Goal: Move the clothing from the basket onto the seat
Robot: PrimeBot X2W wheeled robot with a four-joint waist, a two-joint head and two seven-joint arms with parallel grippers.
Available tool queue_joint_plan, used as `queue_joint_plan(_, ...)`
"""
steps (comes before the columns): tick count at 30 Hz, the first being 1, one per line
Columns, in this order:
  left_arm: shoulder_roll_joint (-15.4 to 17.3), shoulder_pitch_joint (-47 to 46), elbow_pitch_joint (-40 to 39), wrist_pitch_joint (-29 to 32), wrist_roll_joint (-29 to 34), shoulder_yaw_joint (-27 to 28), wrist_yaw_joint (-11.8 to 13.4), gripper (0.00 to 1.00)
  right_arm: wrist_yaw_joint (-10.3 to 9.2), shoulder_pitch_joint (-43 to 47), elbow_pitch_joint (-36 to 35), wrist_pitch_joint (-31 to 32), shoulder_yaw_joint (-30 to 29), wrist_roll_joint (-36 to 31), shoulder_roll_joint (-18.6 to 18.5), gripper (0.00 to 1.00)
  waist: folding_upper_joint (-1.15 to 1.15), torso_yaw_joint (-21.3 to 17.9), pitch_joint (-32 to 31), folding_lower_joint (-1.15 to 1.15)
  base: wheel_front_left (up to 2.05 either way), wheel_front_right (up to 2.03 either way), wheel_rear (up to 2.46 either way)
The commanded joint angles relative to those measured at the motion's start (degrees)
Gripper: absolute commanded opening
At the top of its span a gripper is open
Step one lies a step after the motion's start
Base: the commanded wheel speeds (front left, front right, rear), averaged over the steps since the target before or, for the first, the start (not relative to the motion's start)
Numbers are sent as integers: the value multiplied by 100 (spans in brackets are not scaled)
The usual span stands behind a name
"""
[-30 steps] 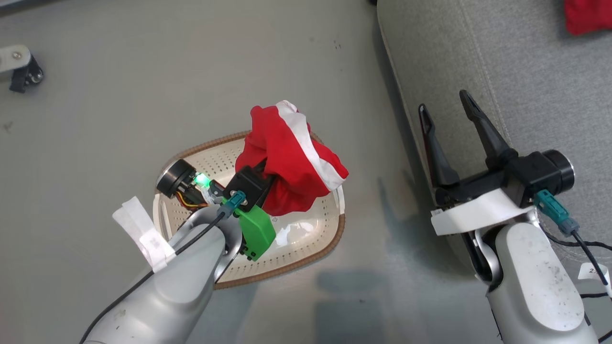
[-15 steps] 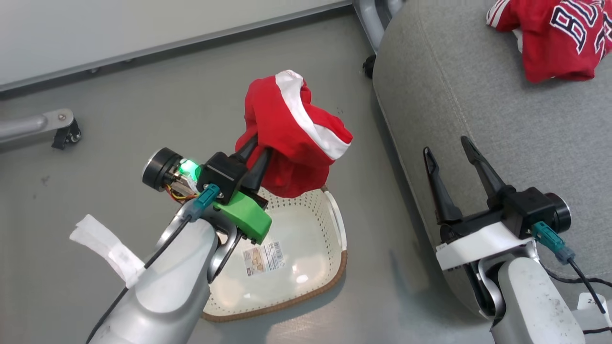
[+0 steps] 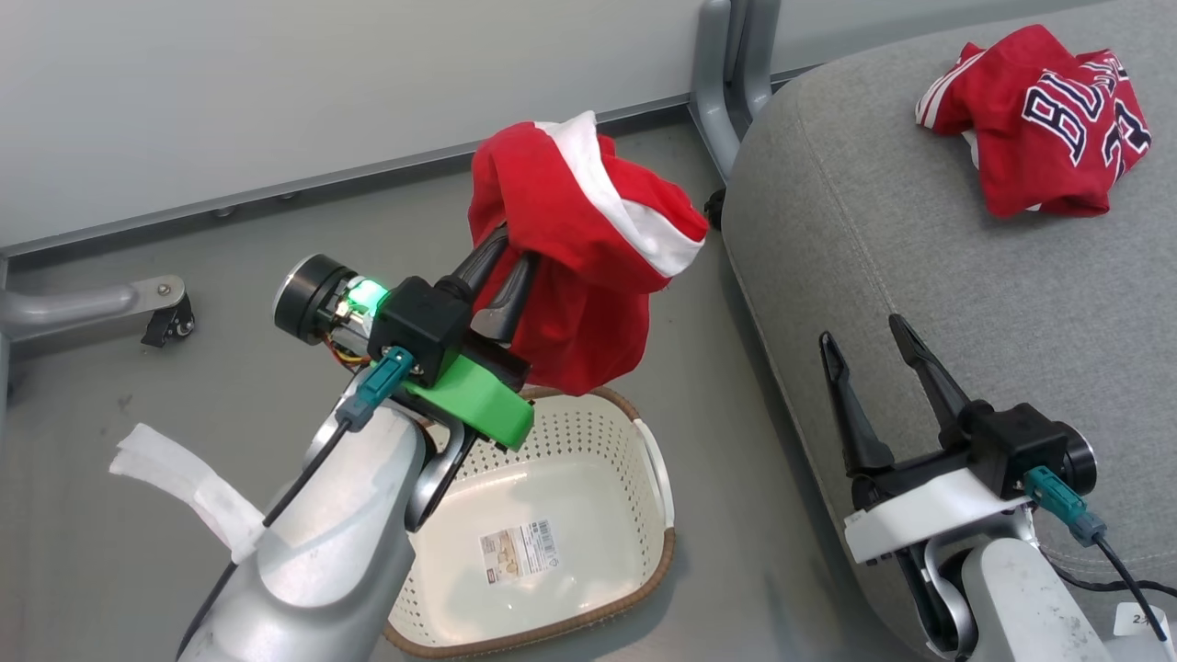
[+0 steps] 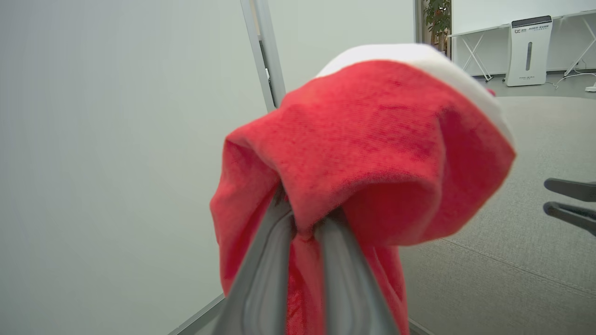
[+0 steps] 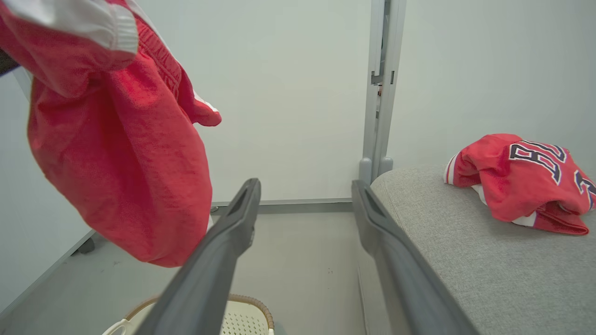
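- The head camera has tilted up since a second ago, so the whole scene sits differently in view. That shift is the camera's, not the things'.
- Measured against the basket (image 3: 572, 432), the left gripper (image 3: 504, 268) has climbed. A second ago it was low over the basket's inside; now it is above the basket's far rim.
- The red garment (image 3: 588, 276) has risen with it. It covered part of the basket's inside before, and now its lowest fold hangs just above the far rim, apart from it.
- The basket's inside now lies bare, with the label sticker (image 3: 519, 549) on its bottom in plain sight.
- The left gripper's fingers are pressed together, pinching a bunched fold of the red garment, as they were a second ago.
- The right gripper (image 3: 862, 331) stays spread wide and holds nothing. It is off to the basket's right, over the near edge of the seat (image 3: 919, 303).
- The red garment droops in a loose sack shape, with a broad white band running over its top and down its right side.
- A jersey (image 3: 1039, 156) lies crumpled on the seat, well away from the basket to its far right. It is red with white trim, and part of its black, white-edged lettering faces up.
- The basket stands upright on the grey floor (image 3: 184, 405), beside the seat.
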Motion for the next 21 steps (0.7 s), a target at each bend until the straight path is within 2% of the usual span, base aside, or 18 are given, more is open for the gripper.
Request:
queue_joint_plan(1,-6,59,-33,-18,61,34,-22,0,-8,76,-10,-3,-12,31,-22,100,0,10,-43,0,0,0,0)
queue_joint_plan(13,-45,110,-106,-18,110,47,-65,0,-8,130,-198,-3,73,53,-21,100,0,22,-115,0,0,0,0)
queue_joint_plan(21,-140,-20,-35,-18,139,29,-81,0,-8,-121,-496,-3,816,190,-21,100,0,21,-52,0,0,0,0)
